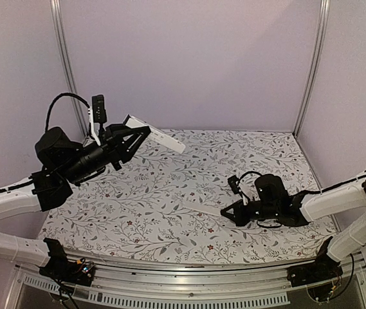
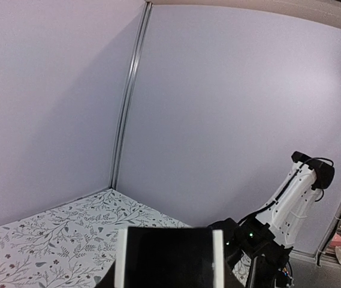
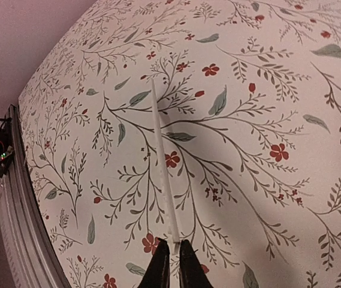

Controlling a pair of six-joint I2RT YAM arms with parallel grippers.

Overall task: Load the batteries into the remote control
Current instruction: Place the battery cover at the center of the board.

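My left gripper is raised above the table's far left and is shut on the remote control, a long white bar that slants down to the right. In the left wrist view the remote control faces the camera, a dark face between two white edges. My right gripper is low on the floral table, right of centre. Its fingertips are pinched on the near end of a thin flat white cover strip. The right wrist view shows that cover strip edge-on, running away from my right gripper. The batteries are out of view.
Pale walls with metal corner posts close off the back and sides. A metal rail runs along the near edge by the arm bases. The right arm shows in the left wrist view.
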